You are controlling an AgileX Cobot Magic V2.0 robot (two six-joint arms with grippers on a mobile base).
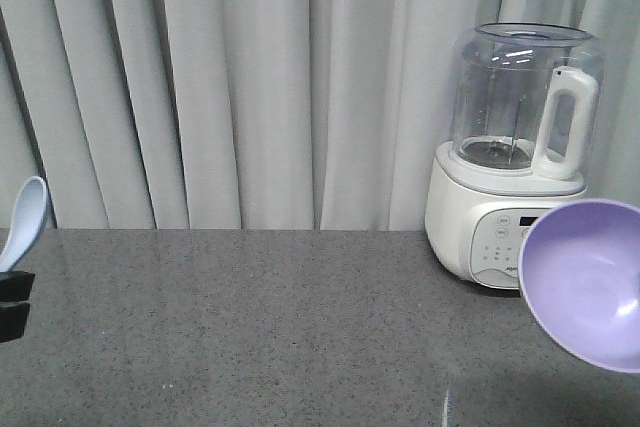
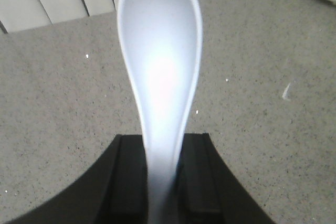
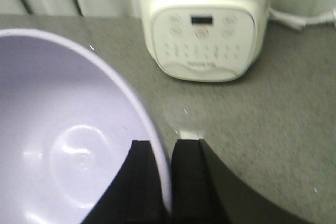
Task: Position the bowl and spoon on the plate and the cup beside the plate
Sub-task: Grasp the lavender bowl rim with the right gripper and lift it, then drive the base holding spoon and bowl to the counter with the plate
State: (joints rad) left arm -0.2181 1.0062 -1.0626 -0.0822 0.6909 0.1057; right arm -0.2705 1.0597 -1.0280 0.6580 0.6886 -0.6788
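Observation:
The pale blue spoon (image 1: 25,222) is held up at the far left, scoop upward, above the grey counter. My left gripper (image 2: 164,156) is shut on its handle, and the spoon (image 2: 160,72) fills the middle of the left wrist view. The lavender bowl (image 1: 588,282) hangs tilted at the far right, its inside facing the camera. My right gripper (image 3: 164,153) is shut on the bowl's rim, one finger inside the bowl (image 3: 68,129) and one outside. The plate and the cup are out of view.
A white blender base with a clear jug (image 1: 515,152) stands at the back right of the counter (image 1: 280,327), just behind the bowl; its control panel (image 3: 202,38) faces the right wrist. Grey curtains (image 1: 250,77) hang behind the counter.

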